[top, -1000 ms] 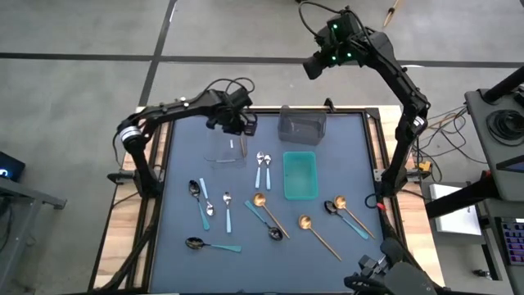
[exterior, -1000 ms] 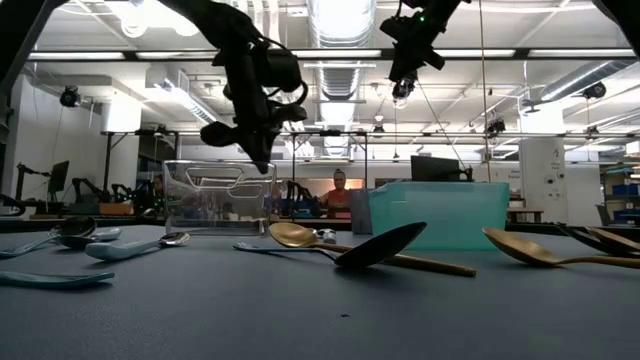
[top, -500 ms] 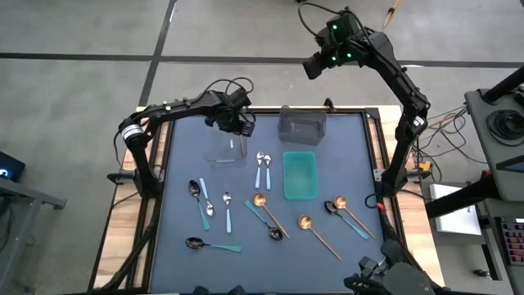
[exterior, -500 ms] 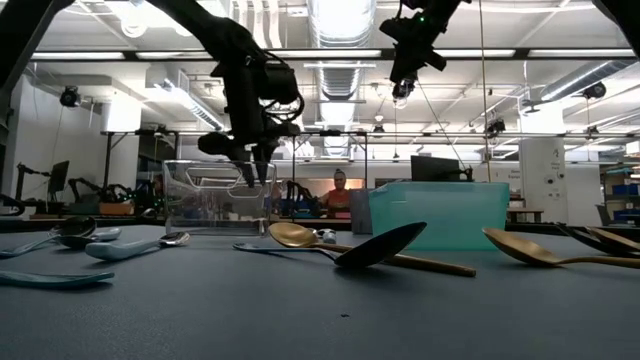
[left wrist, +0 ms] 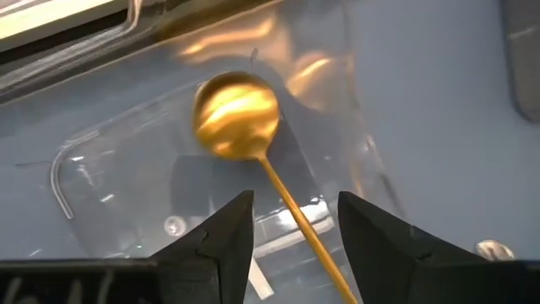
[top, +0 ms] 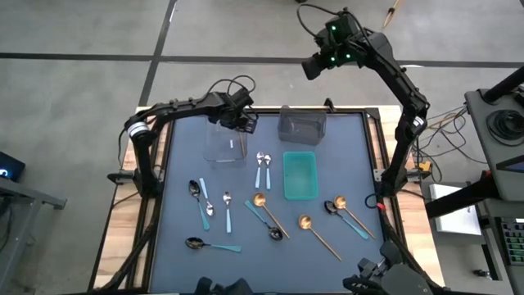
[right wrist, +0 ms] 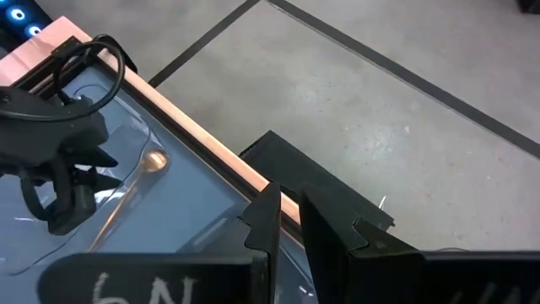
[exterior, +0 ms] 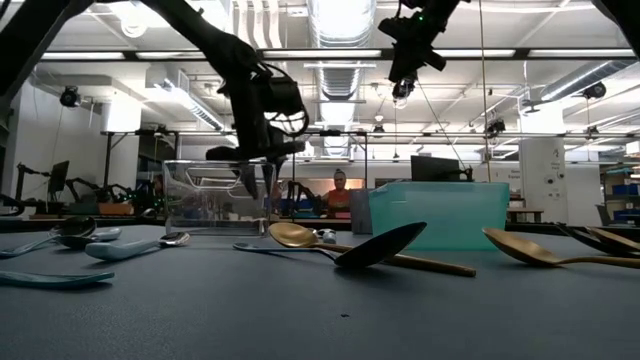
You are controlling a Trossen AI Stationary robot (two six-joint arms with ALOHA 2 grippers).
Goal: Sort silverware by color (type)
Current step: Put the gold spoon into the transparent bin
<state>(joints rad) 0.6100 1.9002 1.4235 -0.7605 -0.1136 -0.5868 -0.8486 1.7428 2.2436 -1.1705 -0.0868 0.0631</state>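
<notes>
Running off the left wrist picture's lower edge: gold spoon [left wrist: 253, 143] handle, end unseen. Blurring through the clear bin [exterior: 215, 195] wall in the low view: its contents.

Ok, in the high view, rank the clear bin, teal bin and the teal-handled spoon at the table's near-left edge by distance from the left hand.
1. Clear plastic bin, directly under the left hand.
2. Teal rectangular bin, toward the table's centre-right.
3. Dark-bowled teal-handled spoon, near-left edge.
</notes>
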